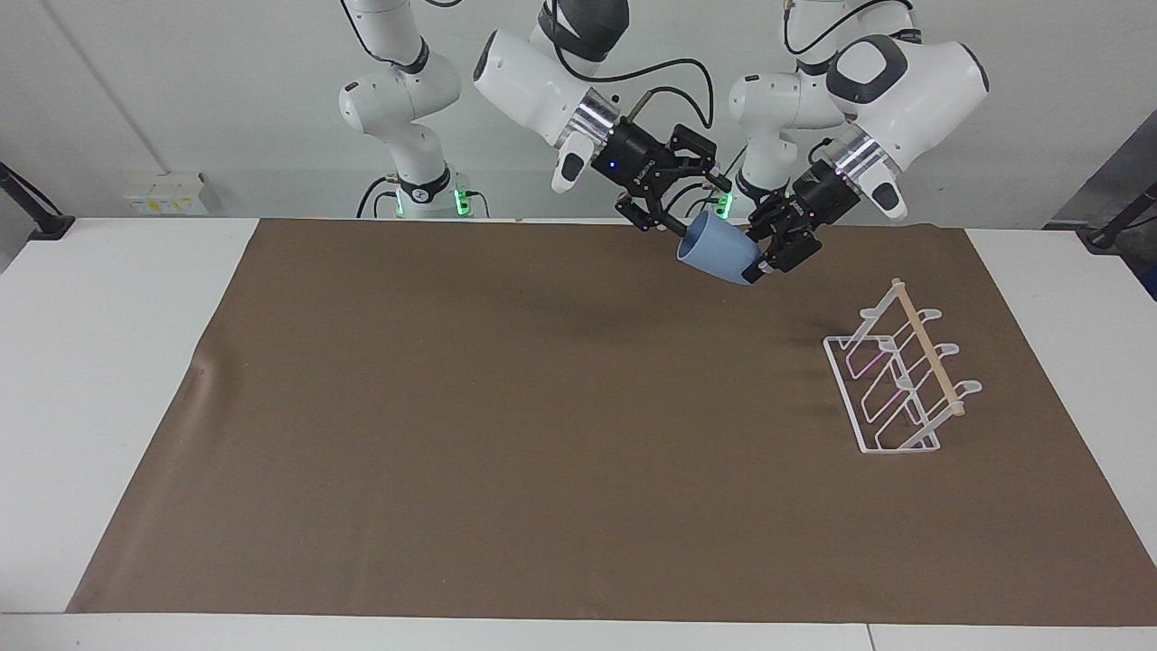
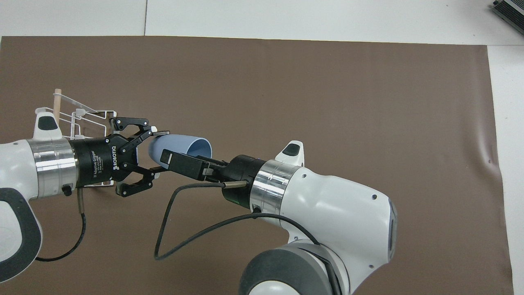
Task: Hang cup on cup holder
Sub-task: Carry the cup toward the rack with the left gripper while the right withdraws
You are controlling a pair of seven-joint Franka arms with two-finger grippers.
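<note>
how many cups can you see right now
1. The cup is in the air over the brown mat, gripped at its base by the left gripper, with the open right gripper at its rim. The cup holder carries none.

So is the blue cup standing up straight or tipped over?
Tipped: the cup hangs slantwise in the left gripper, its mouth sideways.
</note>
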